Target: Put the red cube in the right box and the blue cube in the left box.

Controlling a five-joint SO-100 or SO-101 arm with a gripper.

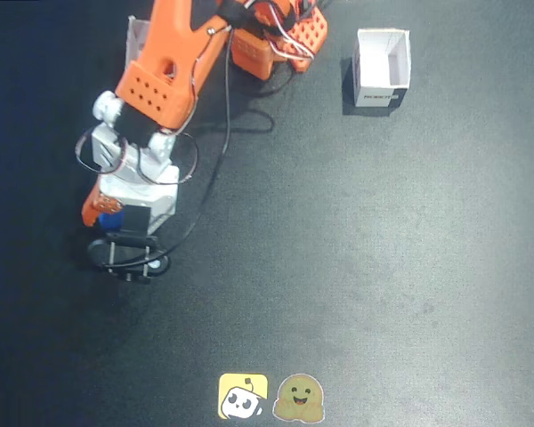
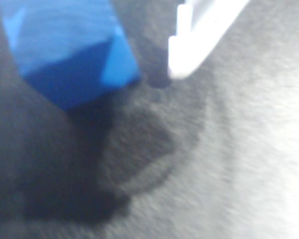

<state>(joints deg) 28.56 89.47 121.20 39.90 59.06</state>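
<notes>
Over on the left of the fixed view, the orange arm (image 1: 165, 67) reaches down across the dark desk (image 1: 383, 267), and at its lower end the hand (image 1: 111, 213) sits low near the surface. A patch of blue shows right there between the orange finger (image 1: 91, 210) and the white body of the hand: that's the blue cube (image 1: 112, 220), not yet gripped.

The wrist view is blurred, but the blue cube (image 2: 70, 47) fills the upper left, tilted with one corner pointing down, and its shadow lies on the desk (image 2: 259, 149) beside it; it still rests on the surface. A white finger (image 2: 199, 35) comes in from the top right, its tip just beside the cube with a narrow dark gap between them. A sliver of orange shows at the far left edge. So the hand is still partly open around the blue cube.

A white box (image 1: 382, 68) stands open at the upper right of the fixed view, well away from the hand. Another white box (image 1: 139, 40) peeks out behind the arm at the upper left, mostly hidden. Two cartoon stickers (image 1: 271, 397) sit at the bottom edge of the desk.
</notes>
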